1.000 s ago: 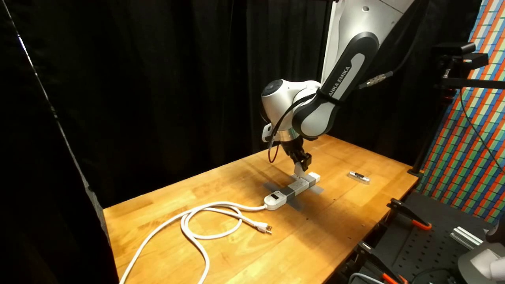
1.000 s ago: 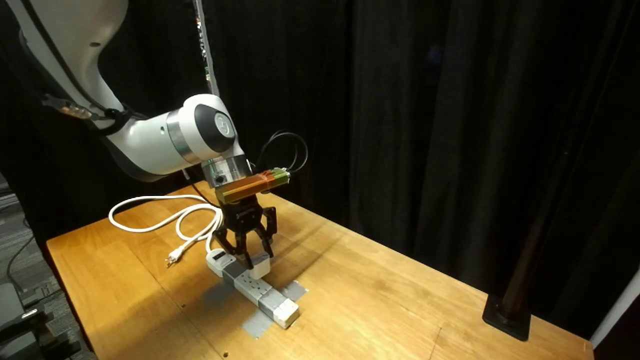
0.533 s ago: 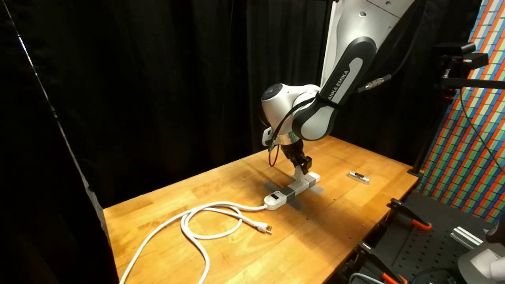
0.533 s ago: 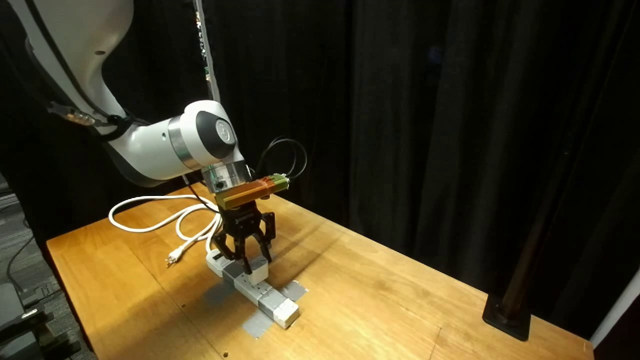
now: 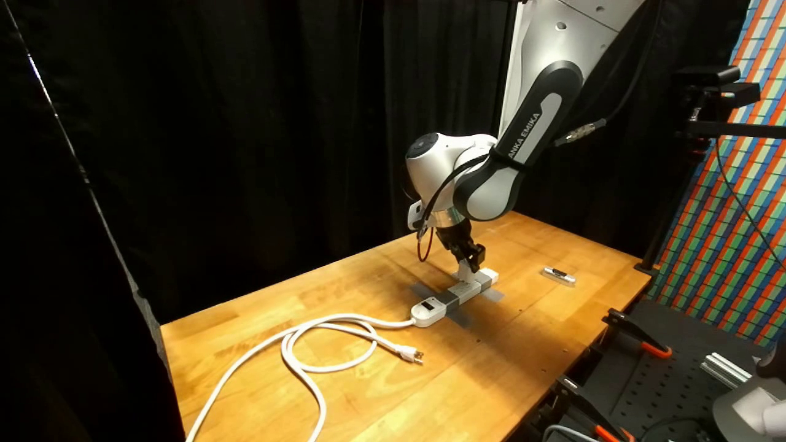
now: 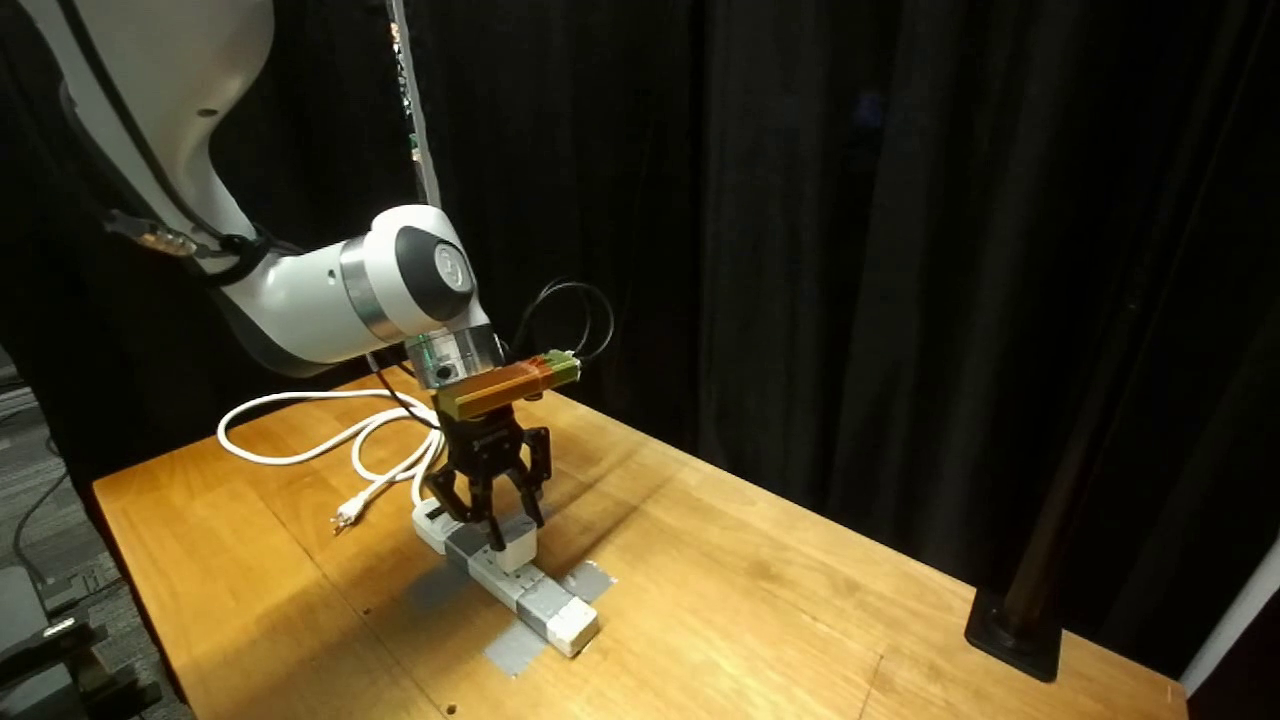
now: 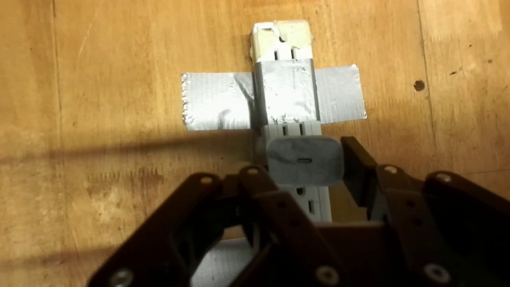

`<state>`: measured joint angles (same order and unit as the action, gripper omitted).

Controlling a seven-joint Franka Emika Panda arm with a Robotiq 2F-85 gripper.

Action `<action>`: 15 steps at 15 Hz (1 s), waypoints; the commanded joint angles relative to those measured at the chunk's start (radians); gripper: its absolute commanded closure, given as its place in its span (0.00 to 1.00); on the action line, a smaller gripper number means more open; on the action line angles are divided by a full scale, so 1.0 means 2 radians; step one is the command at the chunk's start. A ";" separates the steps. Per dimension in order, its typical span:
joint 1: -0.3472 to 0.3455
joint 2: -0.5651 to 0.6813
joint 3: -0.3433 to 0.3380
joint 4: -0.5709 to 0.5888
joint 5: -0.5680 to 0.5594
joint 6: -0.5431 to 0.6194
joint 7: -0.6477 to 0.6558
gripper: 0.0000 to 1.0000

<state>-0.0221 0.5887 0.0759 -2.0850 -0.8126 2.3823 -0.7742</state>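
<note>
Gripper point(image 6: 519, 534) was clamped around a charger point(image 7: 305, 172). Directly beneath both was a power strip point(image 6: 503, 583), crossed by silver tape point(image 7: 217, 101) near the gripper; farther out from it, a white cord point(image 5: 342, 317) lay on the worktop point(image 5: 381, 402).

- On the black side of the robot arm point(image 5: 527, 132), in an exterior view, pale capitals read "ANKA EMIKA"; the first word starts, cut short, at a black strap point(image 5: 508, 159).
- On the wrist's dark cover point(image 6: 428, 290), in an exterior view, sits a round badge point(image 6: 450, 266); its mark is too small to name.
- On the body of the hand point(image 6: 519, 534) runs a line of tiny light lettering point(image 6: 492, 440), too blurred to read.
- On the power strip point(image 5: 470, 291), any print about the dark switch point(image 5: 428, 305) is too small to make out.
- On a small bar point(image 5: 560, 277) on the counter point(image 5: 454, 374), the dark patch point(image 5: 557, 272) is too small to read.
</note>
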 commanded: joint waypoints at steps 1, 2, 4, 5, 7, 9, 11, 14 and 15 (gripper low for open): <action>-0.001 0.010 0.003 0.013 0.011 -0.002 -0.028 0.78; -0.002 0.011 0.004 0.013 0.013 -0.002 -0.034 0.78; -0.001 0.011 0.005 0.011 0.016 -0.001 -0.038 0.78; 0.000 0.010 0.004 0.010 0.015 0.000 -0.035 0.78; 0.003 0.006 0.002 0.005 0.011 0.002 -0.025 0.78; 0.003 0.006 0.002 0.004 0.013 0.002 -0.024 0.78; 0.002 0.007 0.003 0.005 0.016 0.000 -0.025 0.78; 0.002 0.005 0.002 0.002 0.018 0.002 -0.022 0.78; 0.002 0.005 0.002 0.001 0.019 0.003 -0.021 0.78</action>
<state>-0.0215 0.5896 0.0769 -2.0824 -0.8024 2.3822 -0.8159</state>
